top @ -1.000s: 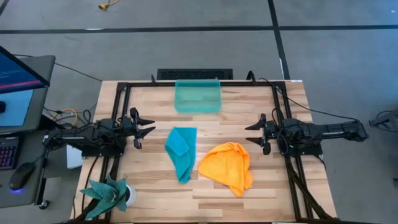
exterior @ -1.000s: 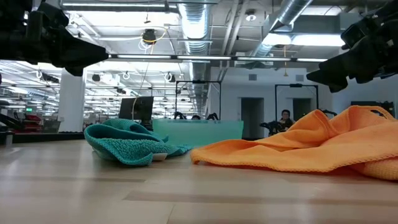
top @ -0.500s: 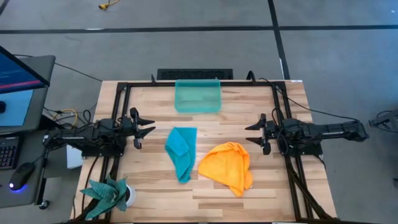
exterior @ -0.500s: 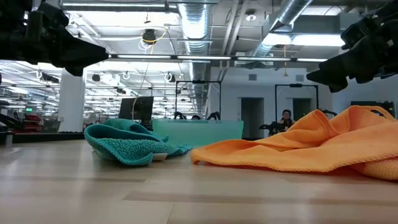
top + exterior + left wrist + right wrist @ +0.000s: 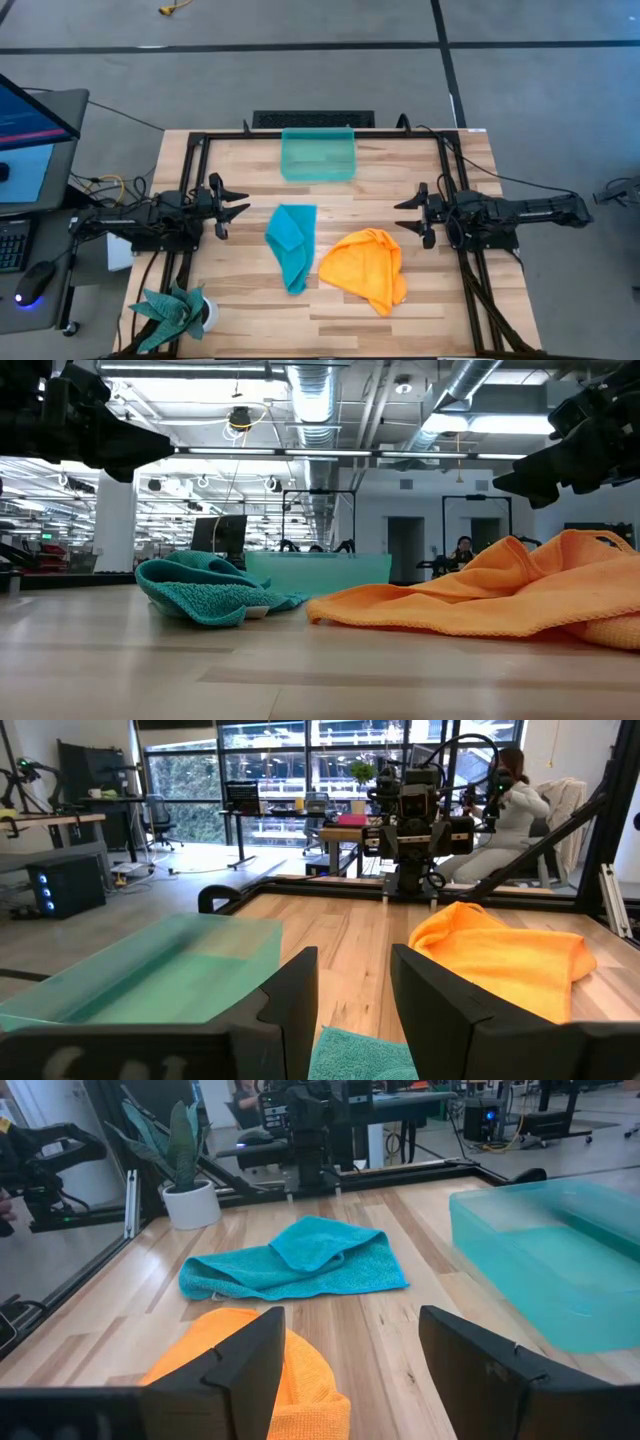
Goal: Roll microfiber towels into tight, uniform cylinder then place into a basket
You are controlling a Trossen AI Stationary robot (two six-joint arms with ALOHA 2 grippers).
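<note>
A teal-blue towel (image 5: 291,241) lies crumpled on the wooden table near its middle, one part folded over itself. A larger orange towel (image 5: 368,267) lies bunched to its right. The translucent teal basket (image 5: 318,154) stands at the table's far edge. My left gripper (image 5: 243,203) hovers open at the left edge, pointing toward the towels, with nothing between its fingers (image 5: 296,1000). My right gripper (image 5: 402,214) hovers open at the right edge, facing it, fingers (image 5: 250,1355) bare.
A green spiky plant in a white pot (image 5: 178,311) stands at the near left corner. A black frame (image 5: 190,160) runs along the table's sides and far edge. Bare wood lies between the towels and the basket and along the near edge. A desk with a monitor, keyboard and mouse stands off the table's left.
</note>
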